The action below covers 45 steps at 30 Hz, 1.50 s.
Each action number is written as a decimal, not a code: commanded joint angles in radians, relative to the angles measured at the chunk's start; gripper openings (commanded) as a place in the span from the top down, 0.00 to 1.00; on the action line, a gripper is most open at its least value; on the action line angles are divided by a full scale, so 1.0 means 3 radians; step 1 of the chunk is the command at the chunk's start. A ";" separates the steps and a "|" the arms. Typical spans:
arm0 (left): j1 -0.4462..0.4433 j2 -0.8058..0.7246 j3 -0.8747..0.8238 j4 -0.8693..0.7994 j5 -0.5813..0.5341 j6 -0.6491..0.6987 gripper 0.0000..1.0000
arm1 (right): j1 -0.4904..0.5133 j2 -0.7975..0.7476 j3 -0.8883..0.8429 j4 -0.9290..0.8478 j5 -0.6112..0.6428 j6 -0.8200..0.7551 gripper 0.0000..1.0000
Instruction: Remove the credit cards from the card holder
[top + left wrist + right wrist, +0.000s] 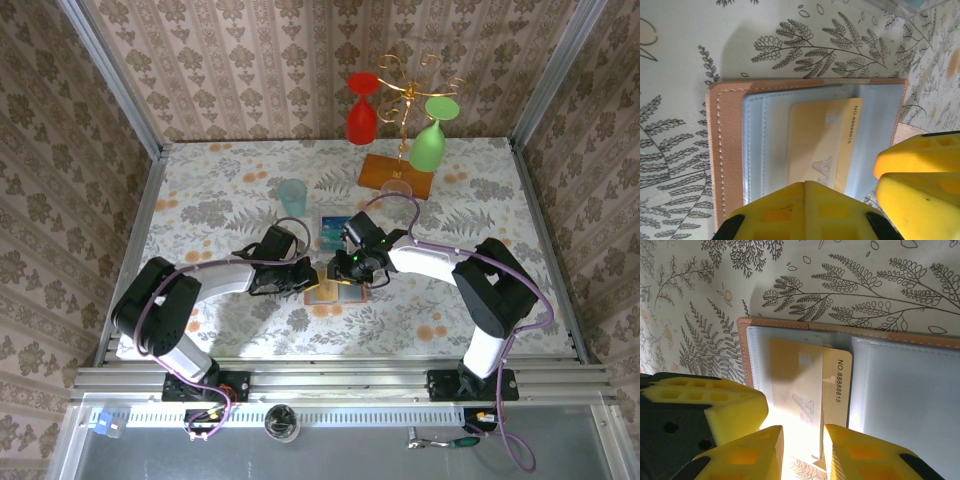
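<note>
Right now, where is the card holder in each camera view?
Top external: card holder mid-table, just nearer than the blue cards.
Left wrist: card holder centre, lying open.
Right wrist: card holder centre to right edge, open.
Shared landmark: the yellow numbered card in its pocket, both wrist views.

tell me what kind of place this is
Probably a robot test cell dressed as a home: wallpapered panels in a bare aluminium frame, a floral table cover, and a left arm and right arm bolted to a rail.
</note>
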 commanded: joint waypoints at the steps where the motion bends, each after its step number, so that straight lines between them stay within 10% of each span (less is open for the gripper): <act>1: -0.0014 0.0062 0.0064 -0.0130 -0.0055 0.0119 1.00 | -0.0016 -0.0050 -0.0048 -0.0031 0.0043 -0.0007 0.72; 45: -0.0009 0.0164 0.0054 -0.0264 -0.0082 0.0166 1.00 | -0.0021 0.0229 -0.0109 0.0191 -0.0201 0.0133 0.68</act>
